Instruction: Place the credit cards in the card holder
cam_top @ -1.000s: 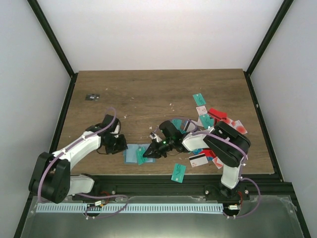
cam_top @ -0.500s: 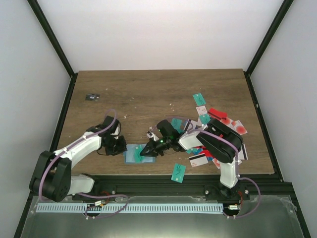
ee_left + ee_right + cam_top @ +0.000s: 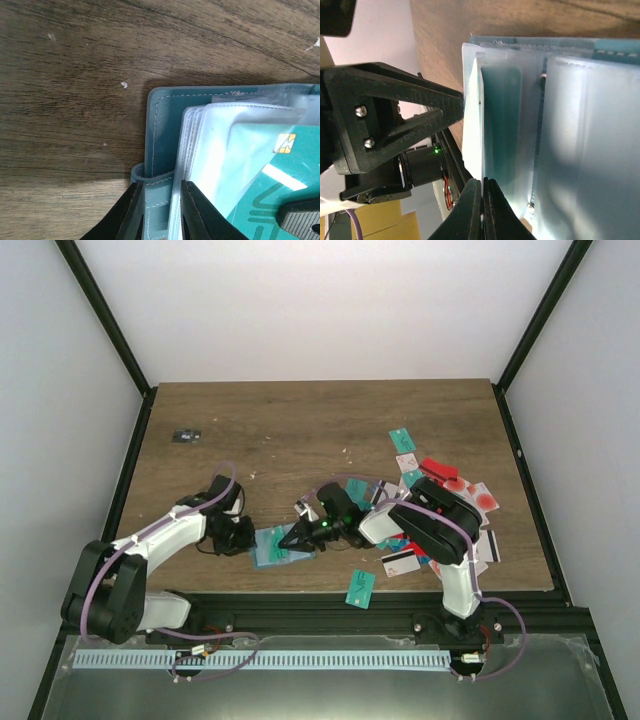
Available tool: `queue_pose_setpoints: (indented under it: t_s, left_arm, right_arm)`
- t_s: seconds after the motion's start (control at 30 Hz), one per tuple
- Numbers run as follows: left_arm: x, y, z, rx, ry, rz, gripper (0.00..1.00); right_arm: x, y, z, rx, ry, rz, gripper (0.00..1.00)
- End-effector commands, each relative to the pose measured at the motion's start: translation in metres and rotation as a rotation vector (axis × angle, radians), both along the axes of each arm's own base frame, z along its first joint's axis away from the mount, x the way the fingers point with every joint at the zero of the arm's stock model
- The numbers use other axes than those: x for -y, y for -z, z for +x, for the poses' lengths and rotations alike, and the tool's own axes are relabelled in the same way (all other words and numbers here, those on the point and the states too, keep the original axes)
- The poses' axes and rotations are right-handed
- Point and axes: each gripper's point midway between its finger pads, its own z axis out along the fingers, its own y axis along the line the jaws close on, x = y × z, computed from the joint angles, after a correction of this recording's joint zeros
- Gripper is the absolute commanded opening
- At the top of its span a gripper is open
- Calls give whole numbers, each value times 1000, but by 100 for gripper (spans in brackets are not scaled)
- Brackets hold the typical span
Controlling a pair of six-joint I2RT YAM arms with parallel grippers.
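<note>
The blue-grey card holder lies open near the table's front edge, its clear sleeves up. My left gripper is closing on the holder's left cover, its jaws either side of the stitched edge and strap. My right gripper comes in from the right, shut on the thin edge of a teal card that lies partly inside a clear sleeve. The same card shows through the sleeve in the left wrist view. Several more credit cards lie in a loose pile at the right.
One teal card lies alone at the table's front edge. A small black object with white marks sits at the far left. The right arm's elbow hangs over the card pile. Black frame posts stand at the corners.
My right gripper has moved a little left with the teal card, still over the holder's sleeves. The left gripper has closed a little further around the holder.
</note>
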Motion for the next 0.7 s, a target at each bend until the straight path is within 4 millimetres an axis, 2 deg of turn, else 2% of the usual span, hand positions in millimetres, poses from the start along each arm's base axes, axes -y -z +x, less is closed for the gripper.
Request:
queue_pose_setpoints:
  t_s: [0.0, 0.2, 0.37, 0.67]
  left_arm:
    - [-1, 6, -7, -39, -13, -2, 22]
    - [-2, 7, -10, -49, -14, -1, 22]
    - [-3, 9, -10, -56, -17, 8, 21]
    - [0, 11, -8, -63, -10, -5, 19]
  right_arm:
    - [-8, -2, 7, 38, 39, 48, 1]
    - [-16, 3, 2, 42, 19, 55, 1]
    - [-14, 10, -5, 36, 2, 54, 1]
    - [-20, 15, -5, 24, -13, 68, 1]
